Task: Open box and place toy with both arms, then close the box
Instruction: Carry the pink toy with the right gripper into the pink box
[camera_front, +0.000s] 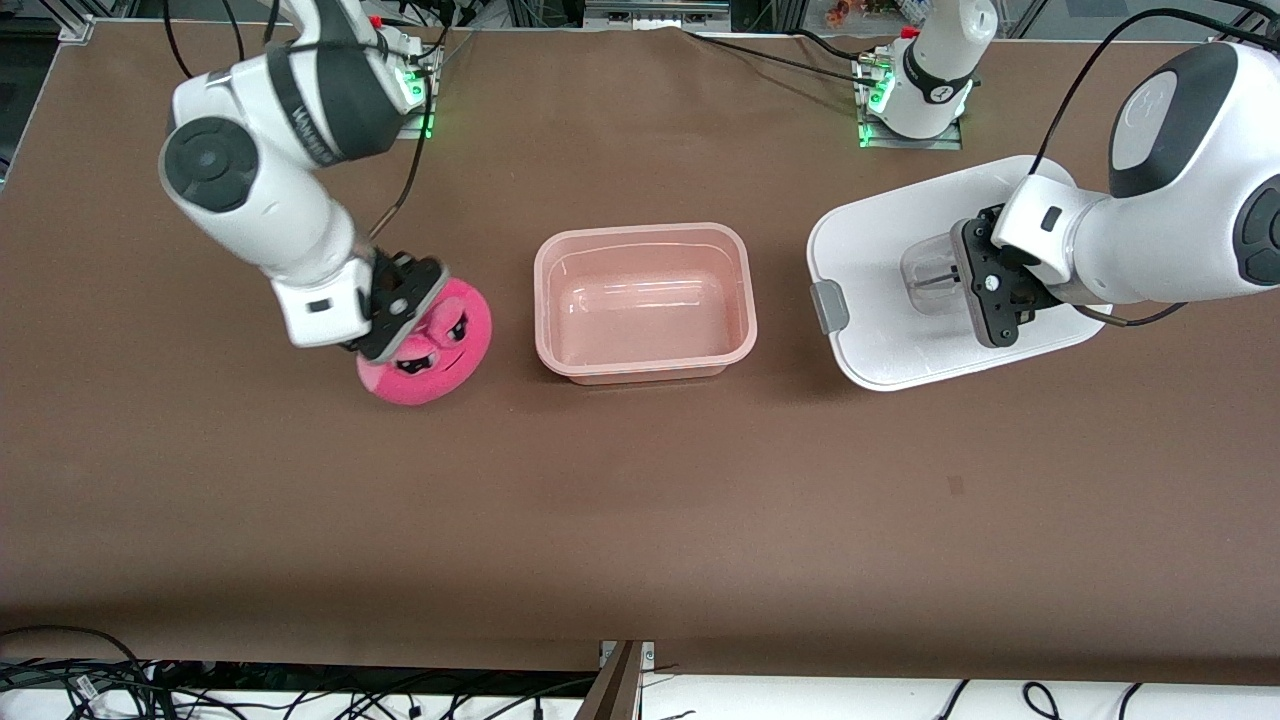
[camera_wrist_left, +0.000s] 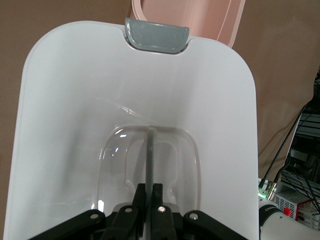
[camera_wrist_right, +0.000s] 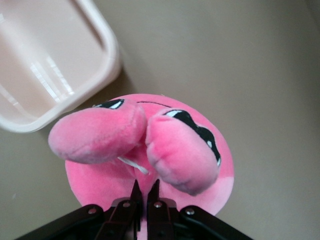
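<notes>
Above a brown table, a round pink plush toy with dark eyes is held up toward the right arm's end, slightly nearer the front camera than the open box beside it. The right gripper is on the top of the toy with its jaws clamped together on the plush just by the toy's 2 ears, which bulge up ahead of the fingertips in the right wrist view, where a small white tag shows between them; the face points toward the front camera. The box, a translucent pink tub with rounded corners, stands uncovered at the middle of the table, its inside bare and glossy; its rim does not touch the toy. Toward the left arm's end hangs the white lid, well apart from the tub, held up above the table, with 1 grey clip showing on the edge that faces the box. The left gripper is at the lid's recessed centre handle, jaws pinched shut on the thin clear bar that crosses the recess, as the left wrist view shows. Farthest from the front camera, the 2 arm bases stand at the table's edge, small green lights glowing on their mounts, with black cables trailing off.
</notes>
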